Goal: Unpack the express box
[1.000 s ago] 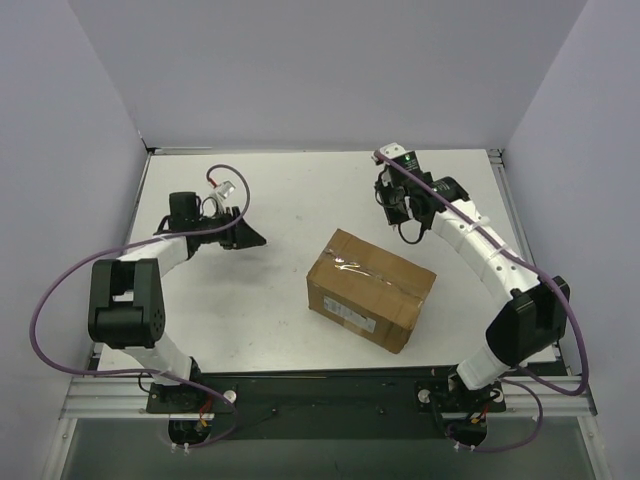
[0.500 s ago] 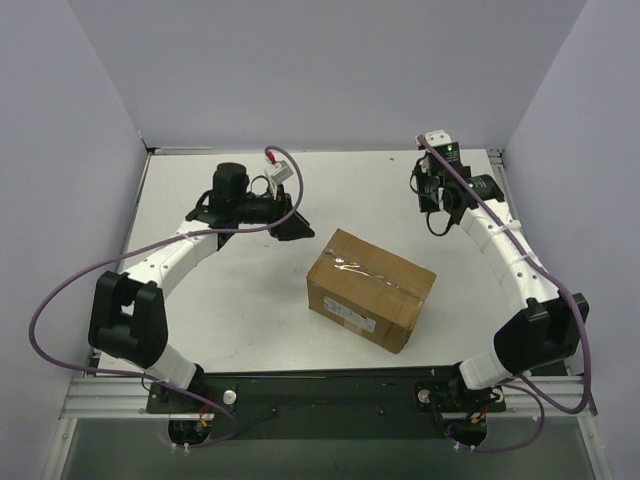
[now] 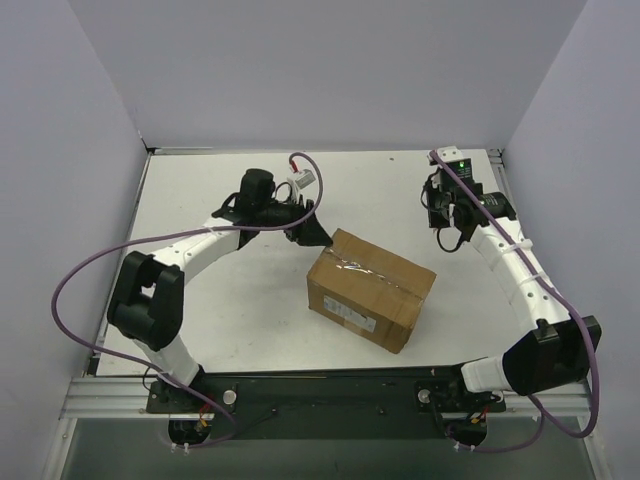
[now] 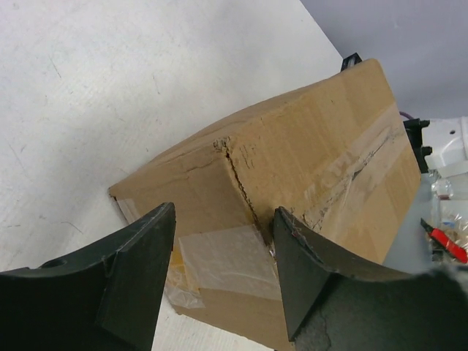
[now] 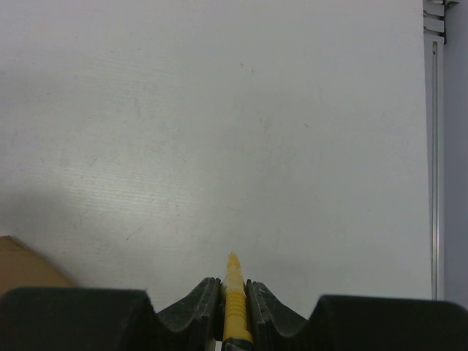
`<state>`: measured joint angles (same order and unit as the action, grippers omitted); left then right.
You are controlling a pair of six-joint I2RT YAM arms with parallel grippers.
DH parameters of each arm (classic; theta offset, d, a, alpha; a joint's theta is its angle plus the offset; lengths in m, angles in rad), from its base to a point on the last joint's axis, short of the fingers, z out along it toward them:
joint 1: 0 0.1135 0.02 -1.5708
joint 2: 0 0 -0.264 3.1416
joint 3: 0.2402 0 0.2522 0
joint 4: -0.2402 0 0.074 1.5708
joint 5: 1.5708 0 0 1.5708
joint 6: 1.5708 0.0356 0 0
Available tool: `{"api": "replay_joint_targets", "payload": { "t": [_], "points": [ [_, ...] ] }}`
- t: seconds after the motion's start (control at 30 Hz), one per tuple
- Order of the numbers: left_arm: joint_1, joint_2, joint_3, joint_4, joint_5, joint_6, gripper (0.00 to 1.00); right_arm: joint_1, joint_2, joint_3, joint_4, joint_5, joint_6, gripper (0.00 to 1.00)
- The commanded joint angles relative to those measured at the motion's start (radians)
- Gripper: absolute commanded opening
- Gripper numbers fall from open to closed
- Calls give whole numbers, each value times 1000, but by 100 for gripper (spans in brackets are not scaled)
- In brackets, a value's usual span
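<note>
**Sizing Up the Taped Carton**

The express box (image 3: 371, 290) sits sealed at the centre of the table (image 3: 250, 320). It looks stiff and probably light, with corners that could crush. The left gripper (image 4: 224, 219), spread wide, frames the box's eleven-o'clock corner, a good place to brace. The right gripper (image 5: 232, 284), at two o'clock, pinches a yellow knife (image 5: 234, 314).

The brown corrugated cardboard box (image 3: 370, 288) is matt and creased, its clear tape seam (image 4: 344, 175) glossy; the slim yellow tool (image 5: 234, 300) looks smooth plastic.
</note>
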<state>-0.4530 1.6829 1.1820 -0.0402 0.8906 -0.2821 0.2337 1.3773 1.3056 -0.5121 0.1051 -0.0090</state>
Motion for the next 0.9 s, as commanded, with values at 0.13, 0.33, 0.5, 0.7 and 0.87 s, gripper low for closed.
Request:
{"api": "replay_joint_targets", "payload": {
  "t": [0.13,0.33,0.5,0.7,0.87],
  "points": [
    [-10,60,85,-29,-70,-29,59,-20,-78,-54,1,-13,9,0],
    [54,44,50,-153,-251,34,43,-31,-80,-48,0,-12,9,0],
    [106,31,11,-193,-272,61,38,-36,-64,-37,0,-12,6,0],
    [140,5,-65,-216,-295,70,35,-36,-44,-17,-5,-19,7,0],
    [169,-17,-122,-214,-308,83,35,-36,-34,-17,-6,-31,9,0]
  ]
}}
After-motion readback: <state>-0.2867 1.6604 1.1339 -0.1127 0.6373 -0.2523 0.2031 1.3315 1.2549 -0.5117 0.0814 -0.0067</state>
